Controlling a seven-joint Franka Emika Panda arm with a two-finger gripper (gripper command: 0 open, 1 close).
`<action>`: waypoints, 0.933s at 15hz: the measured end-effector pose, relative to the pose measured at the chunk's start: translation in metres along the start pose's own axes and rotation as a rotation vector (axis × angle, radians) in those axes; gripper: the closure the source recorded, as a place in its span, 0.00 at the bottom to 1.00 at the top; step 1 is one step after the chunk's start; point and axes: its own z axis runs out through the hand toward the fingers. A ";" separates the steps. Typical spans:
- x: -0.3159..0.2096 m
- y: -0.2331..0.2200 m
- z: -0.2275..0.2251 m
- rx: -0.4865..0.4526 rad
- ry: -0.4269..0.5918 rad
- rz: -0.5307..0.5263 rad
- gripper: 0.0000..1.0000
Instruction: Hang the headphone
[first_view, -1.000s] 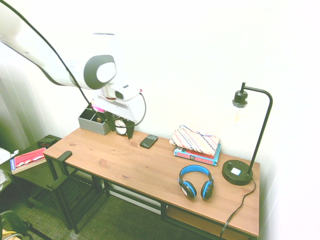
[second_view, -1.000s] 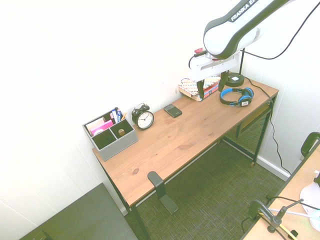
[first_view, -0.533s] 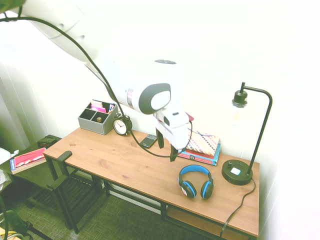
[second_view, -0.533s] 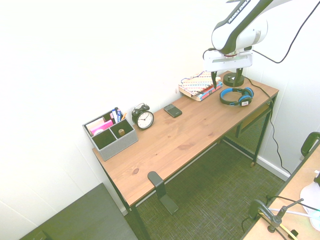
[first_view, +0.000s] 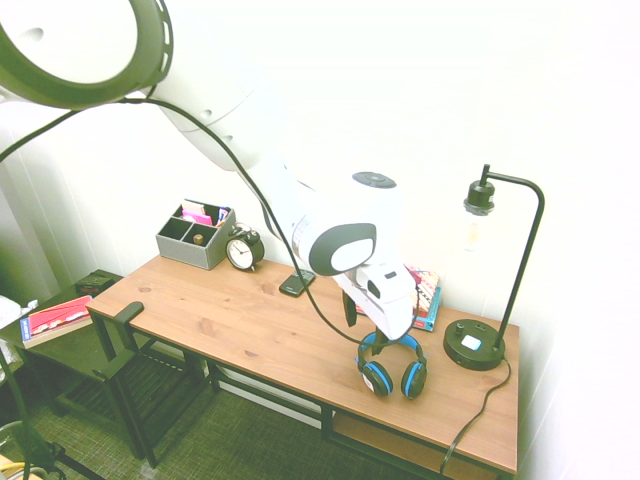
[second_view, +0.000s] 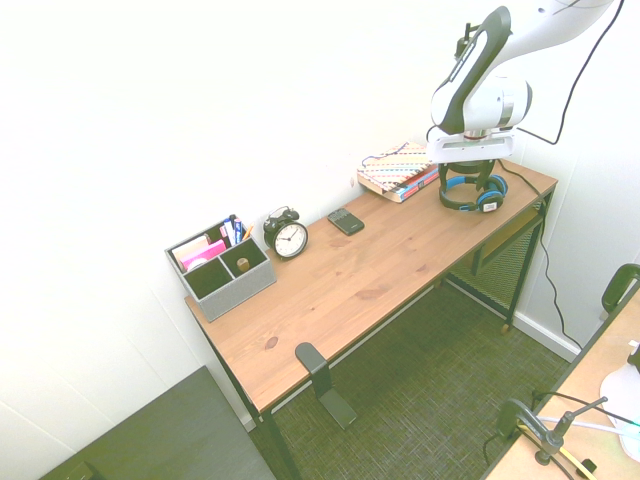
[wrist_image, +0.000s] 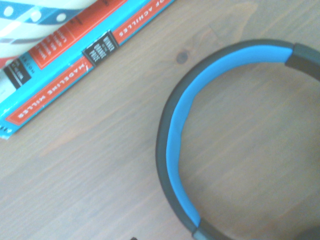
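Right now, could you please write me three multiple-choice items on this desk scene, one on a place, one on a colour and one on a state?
1. Where do the headphones lie?
A. on the desk, in front of the books and the lamp
B. in the grey organizer
C. on the floor

2. What colour is the inside of the headband?
A. red
B. bright blue
C. white

3. What is the state of the headphones?
A. hung up
B. lifted in the air
C. resting flat on the desk, with the gripper right above them

Answers: 1 A, both exterior views show them on the wood near the lamp base. 2 B, the wrist view shows a blue band with a dark outer edge. 3 C, the ear cups sit on the desk and the headband lies on the wood in the wrist view.
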 end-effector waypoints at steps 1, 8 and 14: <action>0.006 -0.004 0.005 -0.004 0.003 -0.005 1.00; 0.033 -0.038 0.029 -0.001 -0.019 -0.032 1.00; 0.039 -0.055 0.043 -0.009 -0.046 -0.057 1.00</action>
